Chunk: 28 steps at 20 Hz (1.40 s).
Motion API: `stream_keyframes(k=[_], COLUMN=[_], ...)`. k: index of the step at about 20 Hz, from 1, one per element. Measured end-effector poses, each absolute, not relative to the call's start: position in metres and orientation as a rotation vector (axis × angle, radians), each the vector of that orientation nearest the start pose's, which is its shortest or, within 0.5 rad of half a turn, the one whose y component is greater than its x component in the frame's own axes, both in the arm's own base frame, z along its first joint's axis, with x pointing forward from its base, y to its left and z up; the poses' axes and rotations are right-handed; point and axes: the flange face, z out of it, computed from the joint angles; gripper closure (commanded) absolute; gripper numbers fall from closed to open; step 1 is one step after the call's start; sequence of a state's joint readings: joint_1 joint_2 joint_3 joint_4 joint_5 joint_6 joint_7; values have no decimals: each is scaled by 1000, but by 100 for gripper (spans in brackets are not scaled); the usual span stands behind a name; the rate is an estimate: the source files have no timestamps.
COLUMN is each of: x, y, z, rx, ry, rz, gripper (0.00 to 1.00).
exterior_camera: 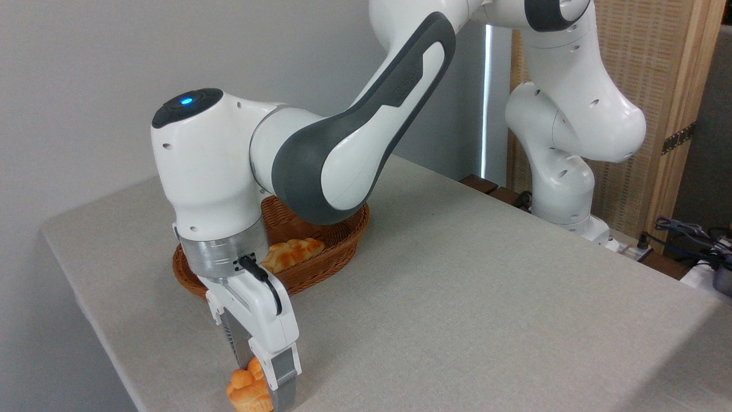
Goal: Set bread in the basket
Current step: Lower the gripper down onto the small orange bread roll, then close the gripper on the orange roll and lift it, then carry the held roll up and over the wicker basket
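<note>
Setting: pale grey wall behind, beige cloth-covered table in front, wicker screen and wooden frame at far right.
Gripper: low at the near left corner of the table, fingers pointing down, set either side of the bun.
Jaws: wide open around the bun, one finger behind it and one in front at its right; not yet a grip, true contact hidden at the frame's lower edge.
Bun: small, golden-orange, knotted top, paler base; between the fingers, at or just above the cloth, partly cut off by the bottom edge.
Arm: bent over from the base at right, wrist hanging straight above the bun, blue light lit on the joint cap.
Basket: brown wicker, oval, behind the gripper and up-right of it, near but not touching.
Loaf: flat braided bread lying inside the basket, just right of the wrist; bare wicker visible to its right.
Done so far: bun reached but not yet clasped.
Left to do: close the jaws, lift, carry back and right over the rim, lower, let go.
In the way: near rim of the basket between bun and bare floor; loaf taking part of the room inside; wrist and forearm hiding much of the basket's left half.
Elsewhere: cables and plugs at the far right edge, well apart from the work.
</note>
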<state>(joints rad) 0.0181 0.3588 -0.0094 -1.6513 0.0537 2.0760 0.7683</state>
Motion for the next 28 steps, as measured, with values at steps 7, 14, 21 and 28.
stream_keyframes(k=[7, 14, 21, 28], x=[667, 667, 668, 643], y=[1, -5, 14, 13], z=[402, 401, 419, 525], rx=[-2857, -2862, -2921, -3037], ry=[1183, 1193, 1130, 1112], rz=[-59, -64, -69, -126], gripper=[72, 70, 69, 67])
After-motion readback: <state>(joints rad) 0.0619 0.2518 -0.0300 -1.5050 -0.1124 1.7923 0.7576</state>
